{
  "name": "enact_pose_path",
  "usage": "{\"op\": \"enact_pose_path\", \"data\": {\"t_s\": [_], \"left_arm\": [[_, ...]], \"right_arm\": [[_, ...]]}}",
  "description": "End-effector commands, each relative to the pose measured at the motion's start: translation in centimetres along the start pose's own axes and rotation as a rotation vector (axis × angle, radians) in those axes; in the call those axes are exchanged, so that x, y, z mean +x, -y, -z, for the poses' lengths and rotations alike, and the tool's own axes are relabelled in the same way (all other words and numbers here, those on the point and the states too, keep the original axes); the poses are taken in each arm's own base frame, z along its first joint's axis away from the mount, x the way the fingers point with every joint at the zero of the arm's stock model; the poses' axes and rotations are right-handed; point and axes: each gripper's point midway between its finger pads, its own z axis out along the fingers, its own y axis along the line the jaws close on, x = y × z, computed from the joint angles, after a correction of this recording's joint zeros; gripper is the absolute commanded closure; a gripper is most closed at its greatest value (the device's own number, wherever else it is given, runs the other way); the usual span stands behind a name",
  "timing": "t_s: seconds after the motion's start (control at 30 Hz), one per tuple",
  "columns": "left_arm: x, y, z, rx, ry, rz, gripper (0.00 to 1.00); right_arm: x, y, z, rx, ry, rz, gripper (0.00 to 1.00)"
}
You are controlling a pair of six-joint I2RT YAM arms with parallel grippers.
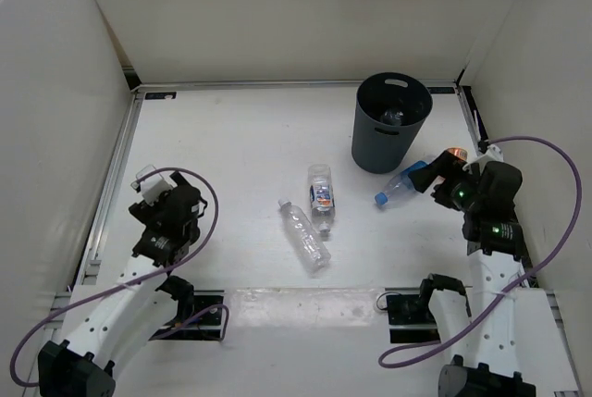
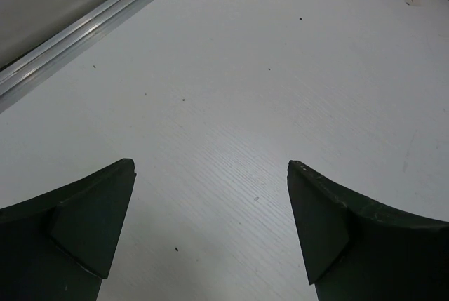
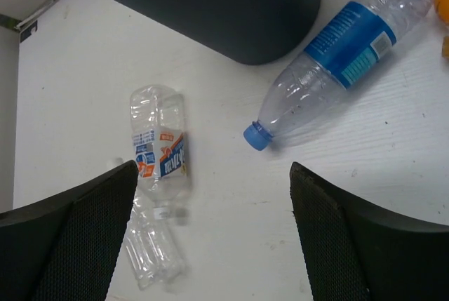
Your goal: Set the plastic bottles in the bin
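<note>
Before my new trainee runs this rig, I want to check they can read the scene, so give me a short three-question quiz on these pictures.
1. How many bottles lie on the table outside the bin?
2. True or false: the left gripper and the right gripper are both open and empty.
3. Which bottle lies nearest the bin? A, the plain one; B, the orange-and-blue-labelled one; C, the blue-capped bottle.
Key: 1, four; 2, true; 3, C.
</note>
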Motion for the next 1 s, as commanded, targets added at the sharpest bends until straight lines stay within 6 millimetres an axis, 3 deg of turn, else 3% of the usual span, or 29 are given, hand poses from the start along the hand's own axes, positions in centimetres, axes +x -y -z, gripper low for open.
{"op": "enact_pose_path", "data": {"t_s": [0.0,0.1,0.27,0.3,0.4,0.5,0.53,0.6,0.63,0.67,0.7,0.8,0.9,0.93,0.97], "left_arm": [[0.2,0.4,0.0,0.036,-0.002,0.002,0.0],[0.2,0.5,0.0,0.029,-0.008,-0.007,0.0],[0.5,0.8,-0.2,0.012,-0.03,-0.032,0.0],[0.4,0.7,-0.2,0.009,-0.03,-0.034,0.0],[0.4,0.7,-0.2,0.005,-0.032,-0.038,0.0],[0.4,0.7,-0.2,0.013,-0.031,-0.028,0.0],[0.5,0.7,-0.2,0.012,-0.032,-0.031,0.0],[0.6,0.6,-0.3,0.01,-0.033,-0.033,0.0],[0.5,0.5,-0.3,0.004,-0.03,-0.031,0.0],[0.6,0.5,-0.3,0.002,-0.034,-0.032,0.0],[0.6,0.5,-0.3,-0.002,-0.035,-0.033,0.0],[0.5,0.5,-0.3,-0.006,-0.034,-0.029,0.0],[0.6,0.4,-0.3,-0.008,-0.035,-0.031,0.0],[0.6,0.5,-0.3,-0.006,-0.037,-0.032,0.0],[0.5,0.5,-0.3,-0.007,-0.034,-0.03,0.0]], "right_arm": [[-0.1,0.2,0.7,0.039,0.04,-0.012,0.1],[-0.3,2.8,1.8,0.206,0.065,-0.083,0.1],[-0.5,4.4,2.3,0.333,0.055,-0.115,0.1],[-0.8,6.6,2.8,0.465,0.078,-0.123,0.1],[-1.6,8.6,3.0,0.615,0.078,-0.123,0.1],[-3.9,9.7,3.0,0.736,0.075,-0.131,0.1],[-3.5,10.8,2.6,0.79,0.029,-0.146,0.1],[-4.4,11.2,2.2,0.792,0.018,-0.176,0.1],[-3.9,11.3,0.4,0.73,-0.053,-0.232,0.1],[-4.1,12.3,0.2,0.727,-0.058,-0.278,0.1],[-3.6,12.0,-0.9,0.655,-0.107,-0.316,0.1],[-4.7,13.3,-2.0,0.554,-0.085,-0.413,0.1],[-5.8,14.4,-2.4,0.582,-0.09,-0.439,0.1],[-5.3,15.0,-3.2,0.601,-0.127,-0.446,0.1],[-6.5,14.8,-3.4,0.62,-0.109,-0.412,0.1]]}}
